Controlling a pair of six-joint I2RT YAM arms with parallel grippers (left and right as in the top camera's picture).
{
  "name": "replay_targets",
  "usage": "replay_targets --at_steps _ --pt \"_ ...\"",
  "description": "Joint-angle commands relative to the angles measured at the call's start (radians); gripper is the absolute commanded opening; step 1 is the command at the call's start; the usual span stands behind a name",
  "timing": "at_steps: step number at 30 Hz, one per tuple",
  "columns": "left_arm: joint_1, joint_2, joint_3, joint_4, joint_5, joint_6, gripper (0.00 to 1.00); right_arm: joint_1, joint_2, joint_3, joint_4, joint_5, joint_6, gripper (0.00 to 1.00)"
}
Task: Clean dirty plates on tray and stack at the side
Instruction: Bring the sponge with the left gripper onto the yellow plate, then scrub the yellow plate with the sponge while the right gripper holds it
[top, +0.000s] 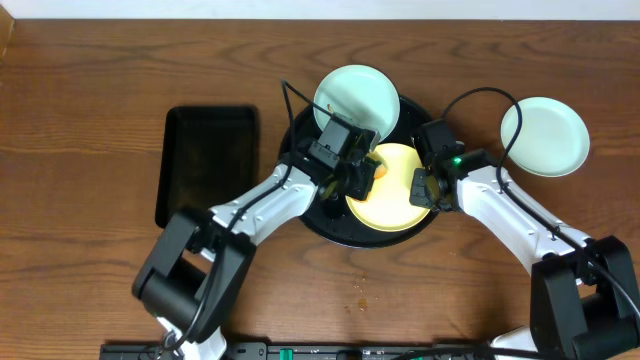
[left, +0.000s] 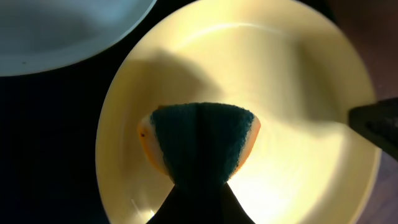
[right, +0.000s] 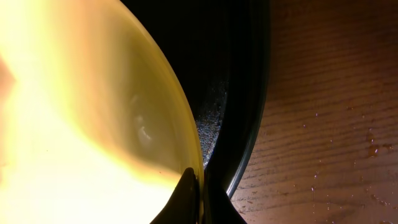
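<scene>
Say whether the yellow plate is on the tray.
On it: the yellow plate sits inside the round black tray, sponge pressed onto it.

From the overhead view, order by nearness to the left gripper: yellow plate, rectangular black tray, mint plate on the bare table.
1. Yellow plate, right under the left gripper.
2. Rectangular black tray, off to its left.
3. Mint plate, far right on the table.

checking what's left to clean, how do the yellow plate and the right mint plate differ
The yellow plate lies in the tray; the right mint plate sits on the table beside it. The left gripper holds a sponge on the yellow plate and the right gripper pinches its rim; nothing touches the right mint plate. Both are round and plain.
</scene>
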Motion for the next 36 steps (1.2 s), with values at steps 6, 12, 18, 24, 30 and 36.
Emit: replay_targets --at_steps 6,12,18,24,30,36 --pt "-0.001 0.1 -0.004 0.09 -0.018 0.017 0.08 0.009 0.005 -0.008 -0.006 0.008 -0.022 0.01" --pt "0.0 0.127 -0.004 0.097 -0.051 -0.003 0.08 0.009 0.005 -0.008 -0.006 0.008 -0.022 0.01" --pt "0.0 0.145 -0.004 0.098 -0.002 -0.04 0.08 0.009 0.005 -0.008 -0.008 0.008 -0.022 0.01" --pt "-0.002 0.15 -0.004 0.109 0.189 -0.046 0.08 0.009 0.005 -0.008 -0.008 0.008 -0.022 0.01" --pt "-0.002 0.154 -0.004 0.114 0.329 -0.082 0.07 0.009 0.005 -0.008 -0.008 0.008 -0.022 0.01" --pt "0.019 0.135 -0.003 0.267 0.513 -0.18 0.07 0.009 0.005 -0.008 -0.008 0.008 -0.022 0.01"
